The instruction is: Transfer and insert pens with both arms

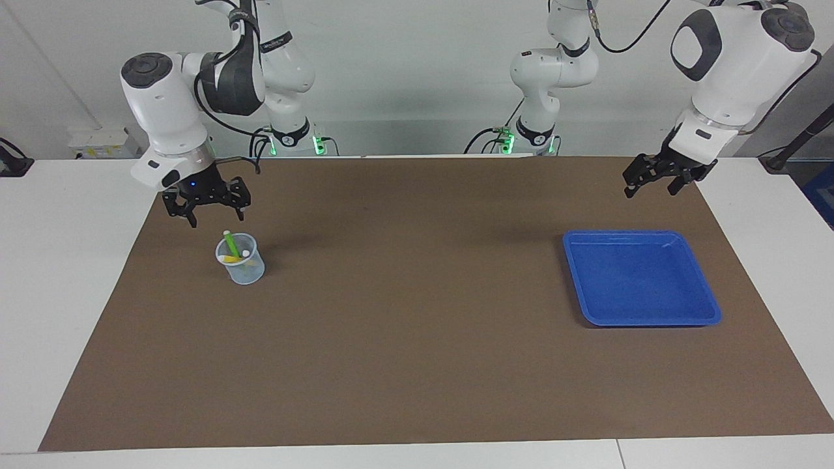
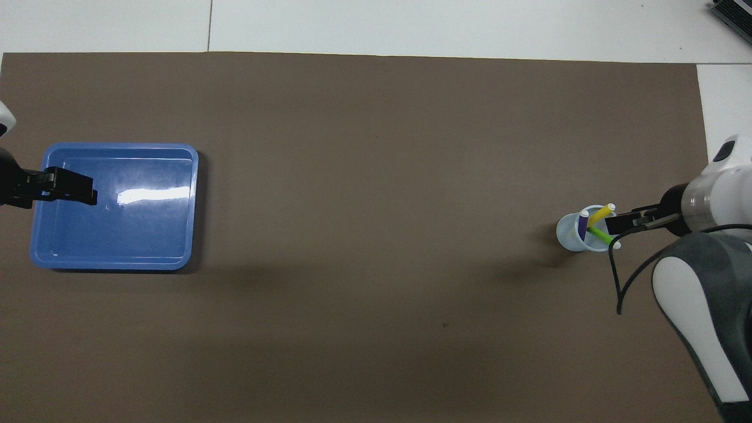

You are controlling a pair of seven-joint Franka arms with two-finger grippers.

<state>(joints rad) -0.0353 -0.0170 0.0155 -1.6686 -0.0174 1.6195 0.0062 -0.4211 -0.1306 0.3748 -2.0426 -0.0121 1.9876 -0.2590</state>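
1. all 3 pens stand in the clear cup [image 1: 241, 260] toward the right arm's end of the table: the green pen [image 1: 230, 242] leans up out of the rim, the yellow pen [image 2: 600, 214] crosses it, and the purple pen [image 2: 583, 225] shows only from overhead.
2. the right claw [image 1: 207, 203] hangs just above the cup, its fingers spread wide and holding nothing; by the look of it the last pen has been let go into the cup.
3. the left claw [image 1: 659, 177] waits in the air over the outer side of the blue tray [image 1: 642, 277], fingers apart and empty. the tray holds no pens, so the task looks close to done.
4. risk: the green pen tip stands close under the right claw. if the arm pulls away sideways rather than straight up, a finger could catch that tip and tip the light cup over or flick a pen out.
5. risk: the pens lean crossed against the rim, so a small knock could shift their weight and topple the cup.
6. around them is only the brown mat [image 1: 417, 339] on the white table [image 1: 65, 260]. nothing lies between cup and tray, and nothing blocks either arm's way back.
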